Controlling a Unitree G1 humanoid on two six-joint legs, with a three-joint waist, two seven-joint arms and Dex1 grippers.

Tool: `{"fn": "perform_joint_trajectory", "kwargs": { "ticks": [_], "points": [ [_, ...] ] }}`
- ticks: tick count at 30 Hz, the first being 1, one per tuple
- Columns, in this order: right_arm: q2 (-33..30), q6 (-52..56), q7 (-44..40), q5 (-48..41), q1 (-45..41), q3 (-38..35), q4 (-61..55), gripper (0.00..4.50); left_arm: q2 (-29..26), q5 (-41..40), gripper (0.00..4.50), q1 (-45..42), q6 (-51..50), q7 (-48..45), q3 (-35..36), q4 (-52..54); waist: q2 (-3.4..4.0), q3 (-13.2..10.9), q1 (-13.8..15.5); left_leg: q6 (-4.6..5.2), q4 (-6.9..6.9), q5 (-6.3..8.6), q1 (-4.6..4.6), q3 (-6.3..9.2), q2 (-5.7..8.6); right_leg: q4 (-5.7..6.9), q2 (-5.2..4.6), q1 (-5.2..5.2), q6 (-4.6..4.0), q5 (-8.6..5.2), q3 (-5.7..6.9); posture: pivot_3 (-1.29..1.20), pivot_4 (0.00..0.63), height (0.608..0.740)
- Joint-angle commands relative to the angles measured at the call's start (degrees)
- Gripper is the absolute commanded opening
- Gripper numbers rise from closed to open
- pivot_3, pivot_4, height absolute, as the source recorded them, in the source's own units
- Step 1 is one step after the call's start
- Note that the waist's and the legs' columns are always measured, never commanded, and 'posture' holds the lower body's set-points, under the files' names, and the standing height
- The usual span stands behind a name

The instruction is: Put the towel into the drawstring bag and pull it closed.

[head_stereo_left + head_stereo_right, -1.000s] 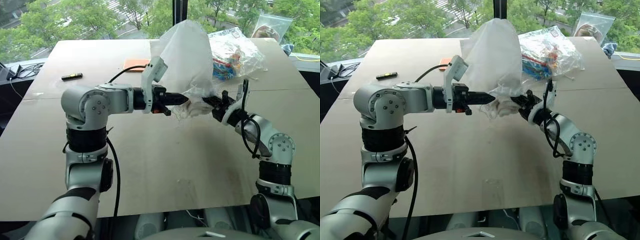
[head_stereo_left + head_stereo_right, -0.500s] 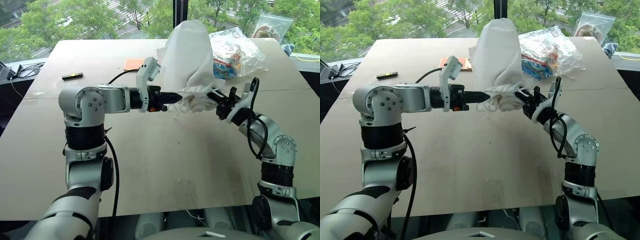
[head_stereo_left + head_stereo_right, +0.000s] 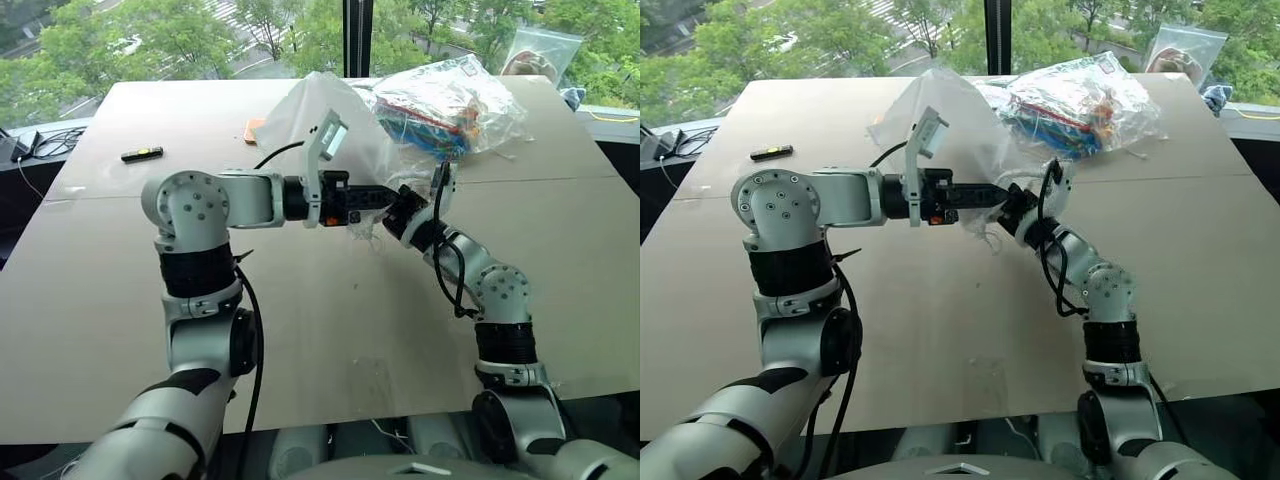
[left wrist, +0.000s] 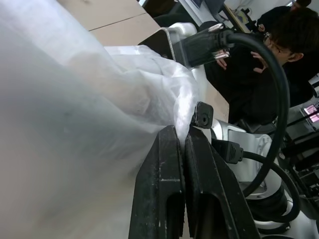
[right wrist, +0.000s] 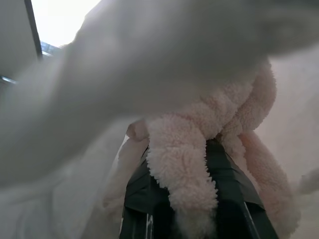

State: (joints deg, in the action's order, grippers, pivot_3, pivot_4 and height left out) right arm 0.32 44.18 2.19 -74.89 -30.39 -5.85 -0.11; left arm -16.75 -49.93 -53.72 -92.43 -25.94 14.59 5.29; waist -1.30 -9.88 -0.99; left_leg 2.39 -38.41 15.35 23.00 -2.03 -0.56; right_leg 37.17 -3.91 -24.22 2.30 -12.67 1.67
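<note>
No text, label, brand, number or sign can be read on anything in these views.

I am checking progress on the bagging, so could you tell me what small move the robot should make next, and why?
Probably push the right claw a little deeper into the drawstring bag. It is shut on the towel with bag fabric draped over it, while the left claw is shut on the gathered bag edge beside it. How far inside the towel sits cannot be told.
</note>
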Motion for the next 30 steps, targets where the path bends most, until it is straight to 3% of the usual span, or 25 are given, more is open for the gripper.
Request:
{"fn": "perform_joint_trajectory", "kwargs": {
  "ticks": [1,7,11,13,14,16,19,21,22,23,30],
  "points": [
    [-5.91,1.9,-5.04,9.99,0.29,6.03,-5.31,0.0,-2.49,0.22,0.1,1.86,0.81,-0.78,-0.51,1.56,0.0,0.0,0.13,0.0,-0.01,0.0,0.02,0.0,0.01,-0.01,0.0,0.0,0.0,0.0,0.01,0.0,0.15,0.74],
    [-11.42,-2.9,-12.53,31.24,-1.14,21.67,-4.99,0.0,-3.31,1.23,0.1,5.74,3.14,-1.19,-3.6,2.24,0.0,0.0,-0.1,0.0,0.0,0.0,-0.01,0.01,0.07,-0.01,0.0,0.0,0.0,0.0,0.02,0.0,0.15,0.74],
    [-8.93,-2.72,-16.98,32.42,-1.29,20.0,-2.25,0.0,-4.59,1.79,0.1,7.13,5.35,-1.72,-5.24,3.24,0.0,0.0,-0.09,-0.02,0.0,-0.01,-0.05,0.02,0.02,0.08,0.03,-0.02,0.0,0.0,-0.01,0.0,0.15,0.74],
    [-7.79,-2.99,-17.5,32.76,-1.17,17.87,-1.56,1.04,-5.47,1.76,0.0,7.65,6.08,-2.3,-6.01,3.67,0.0,0.0,0.06,-0.03,-0.01,-0.02,-0.05,0.03,0.03,0.09,0.0,-0.01,0.0,0.0,-0.01,0.0,0.15,0.74],
    [-7.56,-2.89,-18.41,31.96,-0.9,16.54,-1.72,1.24,-5.99,1.76,0.0,7.99,6.52,-2.69,-6.33,3.84,-0.01,0.0,0.1,-0.03,-0.02,-0.02,-0.05,0.02,0.04,0.09,-0.01,0.0,0.0,0.0,-0.01,0.0,0.15,0.74],
    [-7.72,-1.62,-18.65,31.73,-0.43,14.58,-2.38,2.23,-7.78,2.59,0.0,9.12,8.51,-3.86,-7.95,4.38,0.0,0.0,0.15,-0.03,-0.03,-0.01,-0.04,0.02,0.06,0.08,-0.03,0.0,0.0,0.0,-0.01,0.0,0.15,0.74],
    [-11.11,-0.21,-19.83,33.8,1.51,14.04,-6.23,3.57,-11.18,4.74,0.0,11.46,13.55,-6.79,-10.49,4.57,0.0,0.0,0.28,-0.03,-0.03,-0.01,-0.03,0.03,0.06,0.06,-0.06,0.0,0.0,0.0,0.02,0.0,0.15,0.74],
    [-12.7,1.14,-20.85,32.99,2.7,13.0,-8.22,3.57,-13.22,6.18,0.0,12.51,16.84,-8.61,-11.93,4.27,0.0,0.0,0.25,-0.03,-0.02,-0.01,-0.03,0.03,0.07,0.06,-0.07,0.0,-0.01,-0.01,0.01,0.0,0.15,0.74],
    [-13.62,1.66,-22.09,32.58,3.31,12.95,-9.73,4.27,-13.96,7.01,0.0,12.91,18.77,-9.49,-12.43,4.02,0.0,0.0,0.25,-0.03,-0.02,-0.01,-0.03,0.03,0.07,0.06,-0.07,0.0,-0.01,-0.01,0.0,0.0,0.15,0.74],
    [-14.7,2.22,-22.88,32.8,3.81,13.32,-11.44,4.47,-14.62,7.63,0.0,13.26,20.57,-10.53,-12.71,3.65,0.0,0.0,0.26,-0.03,-0.02,-0.01,-0.03,0.03,0.07,0.07,-0.06,0.0,-0.01,-0.01,0.01,0.0,0.15,0.74],
    [-25.12,4.96,-23.43,40.95,7.58,17.39,-22.38,4.49,-19.53,14.75,0.0,14.22,35.36,-19.62,-16.75,-1.77,0.0,0.0,0.36,-0.01,-0.01,0.0,-0.08,0.01,0.08,0.11,-0.02,-0.01,-0.02,-0.02,0.05,0.0,0.15,0.74]
  ]
}}
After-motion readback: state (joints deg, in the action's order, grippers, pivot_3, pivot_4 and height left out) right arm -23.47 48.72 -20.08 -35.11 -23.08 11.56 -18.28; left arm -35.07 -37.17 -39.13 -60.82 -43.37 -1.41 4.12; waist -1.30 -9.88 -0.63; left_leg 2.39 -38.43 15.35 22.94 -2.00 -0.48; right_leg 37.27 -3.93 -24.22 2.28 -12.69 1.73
